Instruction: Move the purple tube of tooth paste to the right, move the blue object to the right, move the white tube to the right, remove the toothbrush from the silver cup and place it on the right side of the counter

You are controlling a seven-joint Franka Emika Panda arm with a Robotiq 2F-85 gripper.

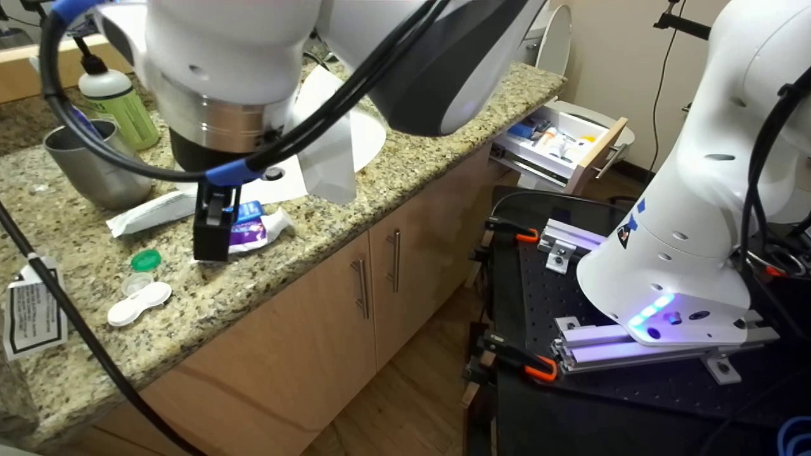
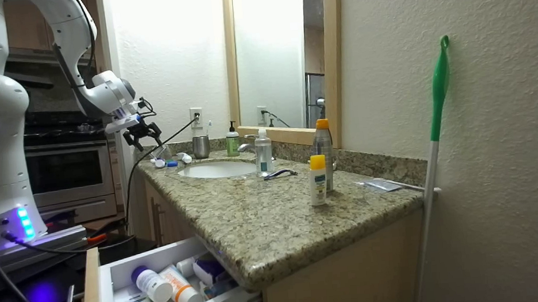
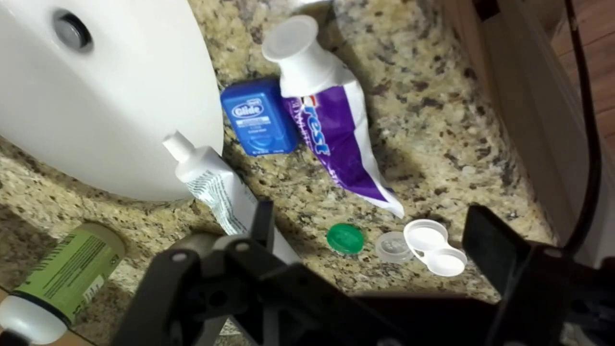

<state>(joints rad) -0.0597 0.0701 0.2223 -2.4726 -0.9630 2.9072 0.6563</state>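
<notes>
My gripper [image 3: 370,228] is open and empty above the counter [image 2: 235,216]; it also shows in both exterior views [image 1: 214,244] [image 2: 148,143]. The purple tube [image 3: 336,134] lies ahead of the fingers, its tail toward them; it is partly hidden behind a finger in an exterior view [image 1: 247,234]. The blue object [image 3: 262,117], a floss box, touches the purple tube. The white tube [image 3: 218,185] lies by the sink, partly behind the left finger. The silver cup [image 1: 104,168] stands with the toothbrush [image 2: 209,127] in it; the cup also shows in an exterior view [image 2: 201,147].
The sink [image 3: 120,120] is beside the tubes. A green cap [image 3: 345,239], clear cap [image 3: 394,247] and white lens case [image 3: 435,247] lie below the gripper. A green soap bottle [image 1: 123,107] is behind the cup. Bottles [image 2: 318,180], a razor [image 2: 280,173] and an open drawer [image 2: 162,255] are farther along.
</notes>
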